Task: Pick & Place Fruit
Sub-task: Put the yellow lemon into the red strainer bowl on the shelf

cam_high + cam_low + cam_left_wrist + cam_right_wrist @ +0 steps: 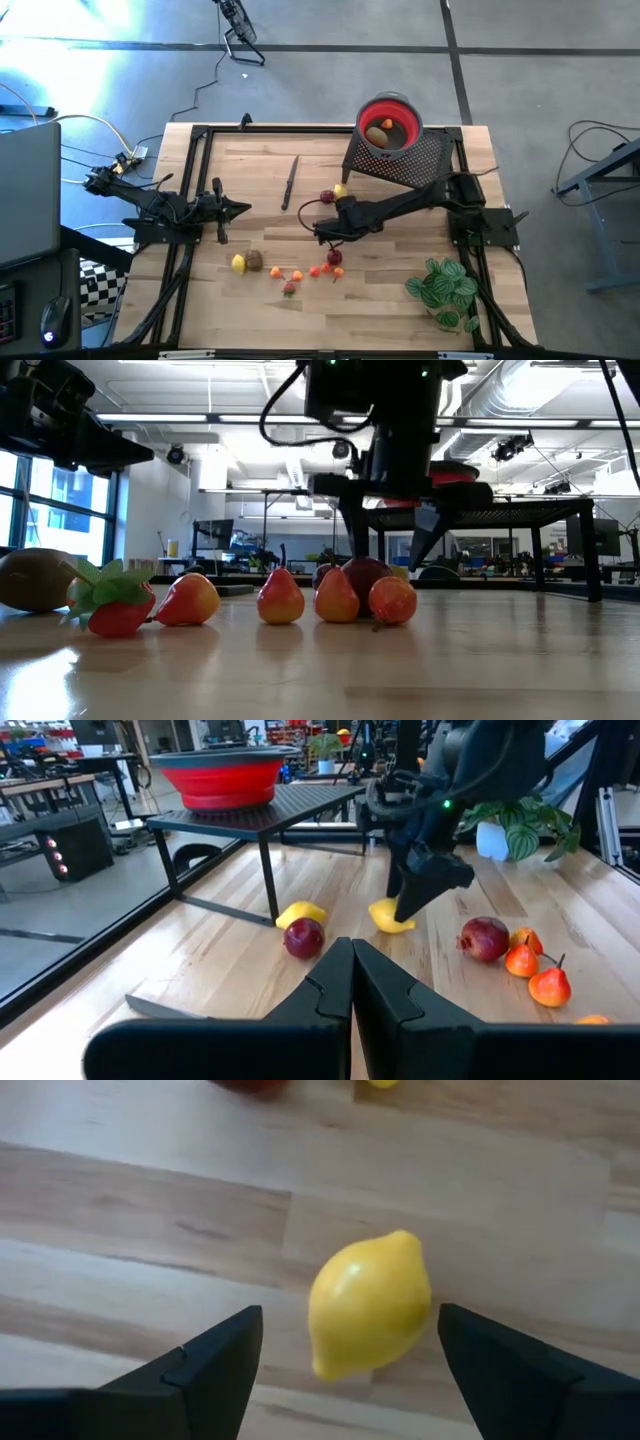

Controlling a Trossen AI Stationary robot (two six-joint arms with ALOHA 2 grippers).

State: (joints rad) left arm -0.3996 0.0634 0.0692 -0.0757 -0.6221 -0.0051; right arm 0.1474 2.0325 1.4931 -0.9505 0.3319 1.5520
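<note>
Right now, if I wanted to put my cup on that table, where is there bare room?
Bare wood lies between the knife and the left gripper, and along the front edge left of the plant. It is crowded mid-table: the open right gripper hangs over a lemon, with the fruit row just in front.

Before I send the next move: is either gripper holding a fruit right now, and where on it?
Nothing is held. The right gripper is open with a lemon between its fingers, untouched. The left gripper is shut on nothing.
</note>
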